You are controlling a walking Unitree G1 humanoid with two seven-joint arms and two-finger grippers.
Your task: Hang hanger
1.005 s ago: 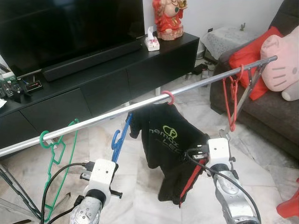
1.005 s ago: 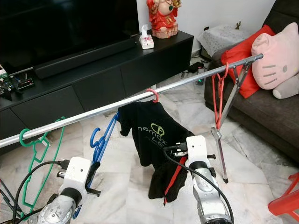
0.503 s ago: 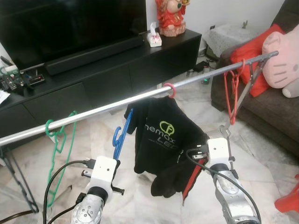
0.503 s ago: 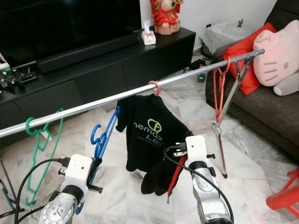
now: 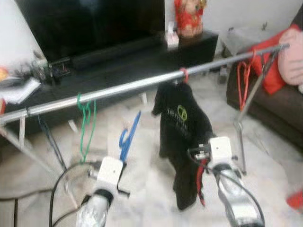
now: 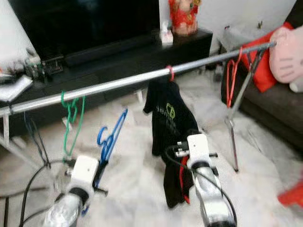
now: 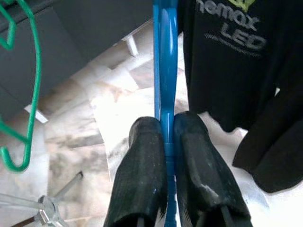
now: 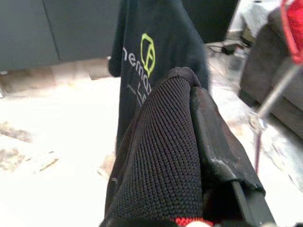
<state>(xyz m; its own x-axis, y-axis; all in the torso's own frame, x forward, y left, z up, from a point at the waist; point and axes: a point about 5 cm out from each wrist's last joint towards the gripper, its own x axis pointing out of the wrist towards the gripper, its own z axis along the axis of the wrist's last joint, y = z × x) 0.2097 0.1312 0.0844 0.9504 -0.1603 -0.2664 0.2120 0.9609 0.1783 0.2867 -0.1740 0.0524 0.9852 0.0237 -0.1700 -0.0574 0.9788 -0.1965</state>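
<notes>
Pale marble floor (image 5: 151,161) spreads in front of a long black TV cabinet (image 5: 142,52) in the left eye view, with a silver rail (image 5: 128,86) slanting across the room above it. A green hanger (image 5: 85,124) hangs on the rail toward the robot's left, a black T-shirt (image 5: 182,125) hangs from a pink hook near the middle, and a red hanger (image 5: 245,85) hangs near the far right end, beside the sofa. The blue hanger (image 5: 129,138) stands up from the left gripper (image 5: 124,163), its hook below the rail and apart from it.

From the right eye view, the gap on the rail between green hanger and T-shirt looks like the free spot; the shirt's sleeve and the green hanger flank it closely, so either could snag the blue hook on the way up.

Left wrist view: the two fingers (image 7: 142,179) are clamped together on the hanger's flat blue bar. It seems thin, light, stiff plastic, probably smooth and apt to swivel in a pinch, so a hold low on the straight bar suits it.

Right wrist view: the right gripper (image 8: 199,156) is wrapped in dark knit cloth (image 8: 161,161), soft and limp, with a red edge at the bottom. One finger (image 8: 215,142) shows beside the fabric and appears to pin it.
</notes>
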